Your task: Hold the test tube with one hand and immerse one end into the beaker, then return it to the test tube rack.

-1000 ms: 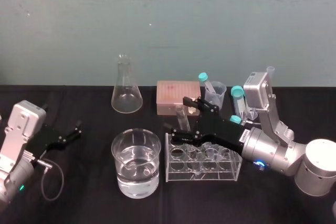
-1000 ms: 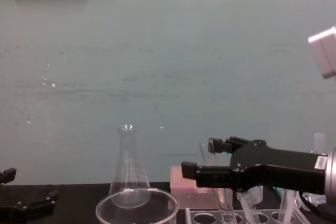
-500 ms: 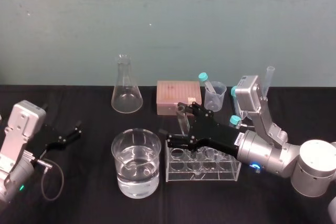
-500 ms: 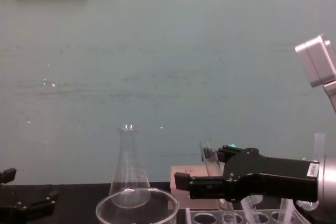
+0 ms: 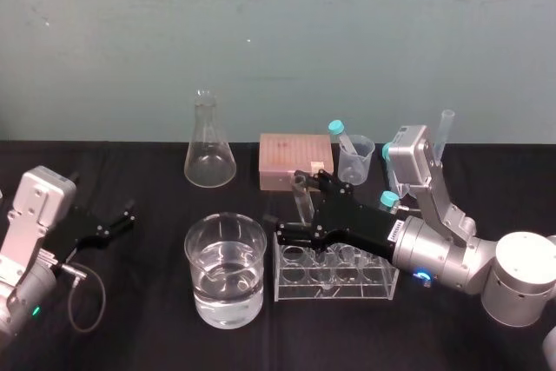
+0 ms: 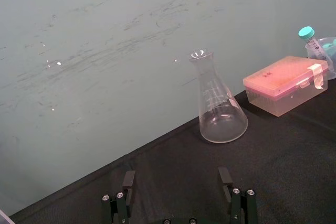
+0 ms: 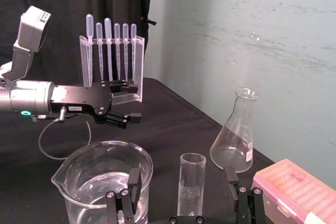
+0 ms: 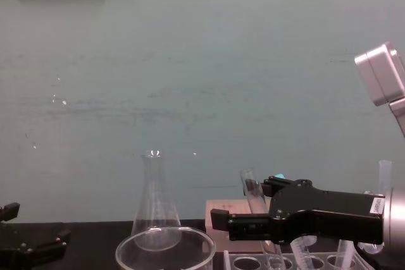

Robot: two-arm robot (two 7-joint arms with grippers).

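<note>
fingers [image 7: 135, 182] of the right gripper [image 5: 289, 194] are standing open around the test tube [image 7: 190, 184] in the test tube rack [image 5: 334, 277]. left gripper [image 6: 176, 182] is resting open at the bench's [image 5: 130, 323] left.

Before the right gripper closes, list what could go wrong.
The right gripper is open around the test tube, tilted in the test tube rack: an off-centre squeeze might crack it. The beaker stands close beside the rack, so the swing could knock its rim. Left gripper idles far left.

Right end effector [image 5: 291, 199] extended, splayed, left end effector [image 5: 120, 218] parked, splayed
</note>
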